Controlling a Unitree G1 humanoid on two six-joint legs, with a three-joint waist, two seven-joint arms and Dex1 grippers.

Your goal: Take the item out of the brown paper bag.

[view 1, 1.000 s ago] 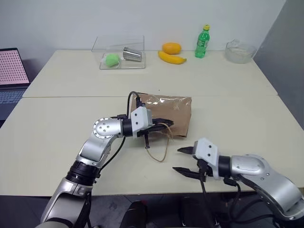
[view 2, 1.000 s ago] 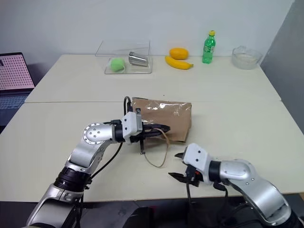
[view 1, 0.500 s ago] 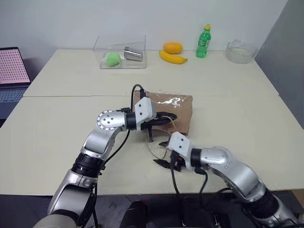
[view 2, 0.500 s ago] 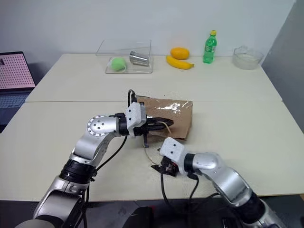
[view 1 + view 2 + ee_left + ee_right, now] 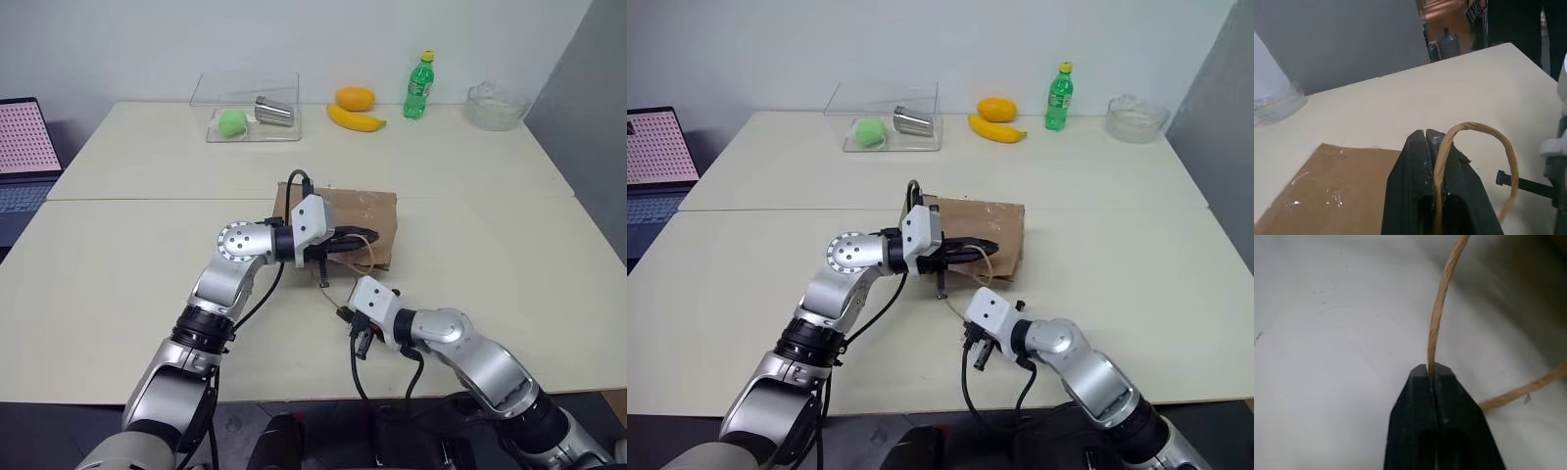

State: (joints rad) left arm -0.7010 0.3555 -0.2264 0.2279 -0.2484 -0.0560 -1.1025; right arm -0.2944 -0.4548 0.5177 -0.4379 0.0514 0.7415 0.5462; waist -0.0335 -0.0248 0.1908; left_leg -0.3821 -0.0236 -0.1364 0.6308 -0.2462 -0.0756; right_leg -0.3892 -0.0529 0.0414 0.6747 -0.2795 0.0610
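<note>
The brown paper bag (image 5: 361,213) lies flat on the middle of the table, its mouth toward me. My left gripper (image 5: 366,238) is shut on one thin tan handle (image 5: 1484,134), holding the loop just above the bag's mouth. My right gripper (image 5: 342,313) is shut on the other handle (image 5: 1443,296), low over the table in front of the bag. In the right wrist view the black fingertips (image 5: 1420,382) pinch the cord. The item is hidden inside the bag.
Along the far edge stand a clear box (image 5: 246,110) holding a green ball and a metal cup, an orange fruit (image 5: 354,98), a banana (image 5: 355,120), a green bottle (image 5: 418,86) and a glass bowl (image 5: 493,106). A laptop (image 5: 24,147) sits at the left.
My right gripper, open near the table's front edge a second ago, moved left and forward to the loose handle and shut on it. My left gripper kept its grip and shifted slightly right.
</note>
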